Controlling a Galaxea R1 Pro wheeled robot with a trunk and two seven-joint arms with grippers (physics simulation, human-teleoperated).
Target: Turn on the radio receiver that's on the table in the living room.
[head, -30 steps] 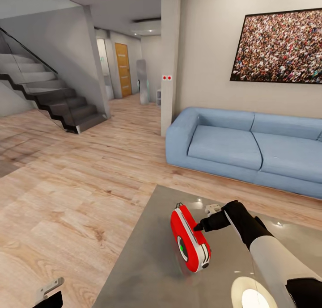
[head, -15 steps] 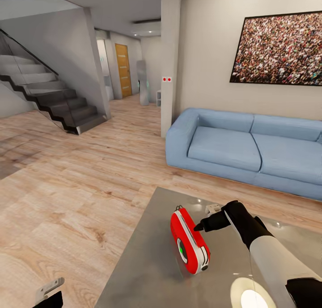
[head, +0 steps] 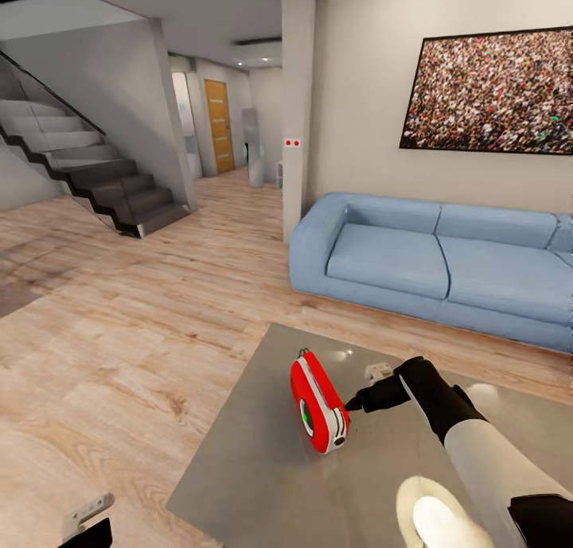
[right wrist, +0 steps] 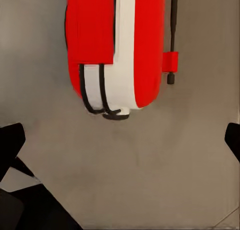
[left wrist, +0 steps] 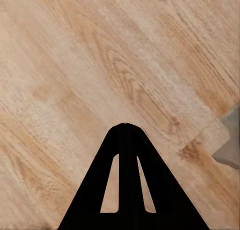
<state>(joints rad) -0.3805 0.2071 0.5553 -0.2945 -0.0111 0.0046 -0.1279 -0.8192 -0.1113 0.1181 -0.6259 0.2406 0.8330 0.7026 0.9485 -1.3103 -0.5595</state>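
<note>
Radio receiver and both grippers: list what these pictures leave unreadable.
- Radio receiver: head view, too small to tell whether the green dial light means on; its far side is turned away.
- Right gripper: head view, foreshortened; contact with the radio cannot be told. Right wrist view, fingers cut off at the edges.
- Left gripper: head view, mostly cut off by the bottom edge.

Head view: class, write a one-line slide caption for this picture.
Right end effector reaches beside the red radio receiver standing on the grey table, blue sofa behind.
</note>
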